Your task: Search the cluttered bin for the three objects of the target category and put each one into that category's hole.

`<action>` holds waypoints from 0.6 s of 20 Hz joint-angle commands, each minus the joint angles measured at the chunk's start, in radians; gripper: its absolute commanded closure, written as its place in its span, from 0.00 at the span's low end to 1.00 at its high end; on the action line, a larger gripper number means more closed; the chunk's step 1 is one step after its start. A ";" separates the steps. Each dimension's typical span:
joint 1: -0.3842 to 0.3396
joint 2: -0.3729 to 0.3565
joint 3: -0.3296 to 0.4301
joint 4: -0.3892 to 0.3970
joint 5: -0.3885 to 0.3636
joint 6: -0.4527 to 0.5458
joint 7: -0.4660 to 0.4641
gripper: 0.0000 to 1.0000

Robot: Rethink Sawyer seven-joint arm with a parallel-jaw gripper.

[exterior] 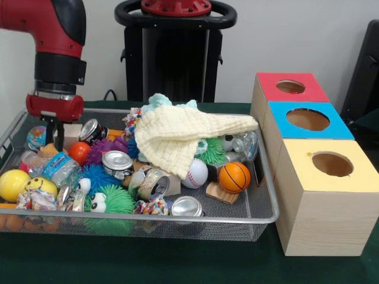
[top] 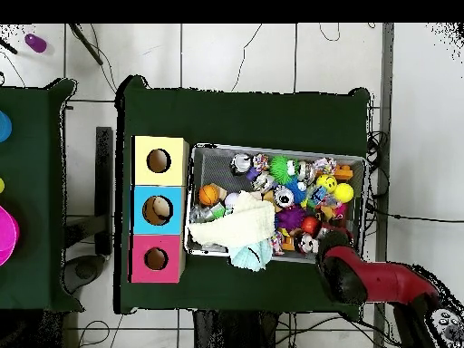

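1. My gripper (exterior: 55,135) hangs low over the far left corner of the wire bin (exterior: 267,195) in the front view, its dark tips at an orange-brown soft toy in front of a wooden block (exterior: 70,135).
2. Jaws state: cannot tell; they show only as thin dark prongs against the clutter.
3. Next nearest to my jaws: a small orange ball (exterior: 79,152) just right and below, a globe-print ball (exterior: 36,137) to the left, and a crushed plastic bottle (exterior: 56,168) below.
4. Other balls lie further off: two yellow balls (exterior: 13,184) at the near left, a baseball (exterior: 195,173) and a mini basketball (exterior: 234,177) well apart toward the bin's right.
5. A cream cloth (exterior: 177,135) drapes over the middle of the pile, one corner reaching the bin's right rim.
6. Cans: one (exterior: 117,163) right of my jaws, two mid-left, one (exterior: 187,207) at the near rim.
7. Three boxes stand right of the bin on the green surface (exterior: 177,266): red box (exterior: 289,89), blue box (exterior: 307,120), yellow box (exterior: 331,165), each with a round top hole.
8. Only the front view shows my jaw tips; overhead my arm (top: 362,276) covers them, entering at the bin's corner.
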 commanded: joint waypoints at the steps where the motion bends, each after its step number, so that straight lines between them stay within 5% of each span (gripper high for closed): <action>1: 0.010 -0.228 0.211 0.040 0.166 0.275 -0.027 1.00; 6: 0.037 -0.279 0.215 0.007 0.231 0.425 -0.073 1.00; 12: 0.055 -0.282 0.211 -0.023 0.240 0.472 -0.085 1.00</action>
